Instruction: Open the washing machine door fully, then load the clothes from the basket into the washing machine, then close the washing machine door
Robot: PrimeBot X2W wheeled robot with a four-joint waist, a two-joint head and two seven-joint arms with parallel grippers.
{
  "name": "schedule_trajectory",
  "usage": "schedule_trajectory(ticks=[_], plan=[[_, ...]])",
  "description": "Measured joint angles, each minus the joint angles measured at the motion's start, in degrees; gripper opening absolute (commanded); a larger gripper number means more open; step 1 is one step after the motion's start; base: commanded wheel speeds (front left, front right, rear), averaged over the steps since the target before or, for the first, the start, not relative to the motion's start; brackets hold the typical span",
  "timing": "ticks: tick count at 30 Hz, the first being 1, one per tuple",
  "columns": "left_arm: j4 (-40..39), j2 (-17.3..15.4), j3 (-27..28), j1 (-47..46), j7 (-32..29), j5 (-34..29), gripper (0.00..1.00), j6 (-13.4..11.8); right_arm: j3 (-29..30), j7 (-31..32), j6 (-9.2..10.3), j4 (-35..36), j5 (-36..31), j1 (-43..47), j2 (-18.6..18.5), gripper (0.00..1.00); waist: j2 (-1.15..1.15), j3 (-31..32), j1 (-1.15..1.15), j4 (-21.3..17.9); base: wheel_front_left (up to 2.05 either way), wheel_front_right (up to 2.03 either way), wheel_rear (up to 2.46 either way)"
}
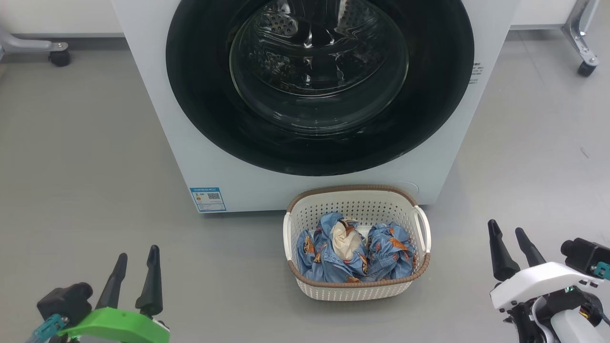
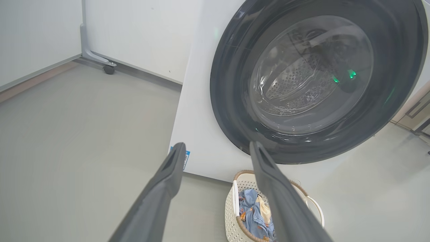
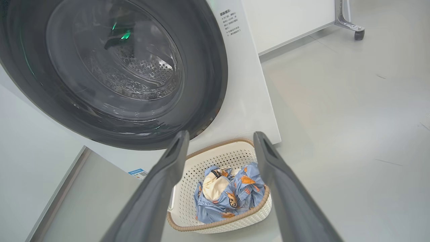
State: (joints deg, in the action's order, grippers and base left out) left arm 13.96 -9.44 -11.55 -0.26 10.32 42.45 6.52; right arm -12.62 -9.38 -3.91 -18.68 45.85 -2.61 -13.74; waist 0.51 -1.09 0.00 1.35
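White washing machine [image 1: 157, 124], its big glossy black round door [image 1: 200, 105] shut, steel drum [image 1: 280, 21] showing through it. Cream basket [image 1: 352, 291] sits just in front, blue printed clothes [image 1: 333, 257] bunched inside.

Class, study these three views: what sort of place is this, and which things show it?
Probably a laundry test area in a lab or workshop, not a home: a white front-loading washing machine stands on a grey floor, the basket of clothes sits before it, and castor-wheeled metal legs stand nearby.
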Motion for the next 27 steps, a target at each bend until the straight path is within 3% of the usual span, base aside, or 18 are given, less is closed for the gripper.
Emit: schedule_trajectory(ticks=[27], plan=[[-0.68, 1.52, 0.77, -0.02, 3.94, -23.26, 1.00, 0.09, -2.32, -4.80, 1.02, 0.12, -19.14, -0.54, -2.05, 1.00, 0.00, -0.59, 0.00, 0.50, 0.00, 0.00, 0.00]])
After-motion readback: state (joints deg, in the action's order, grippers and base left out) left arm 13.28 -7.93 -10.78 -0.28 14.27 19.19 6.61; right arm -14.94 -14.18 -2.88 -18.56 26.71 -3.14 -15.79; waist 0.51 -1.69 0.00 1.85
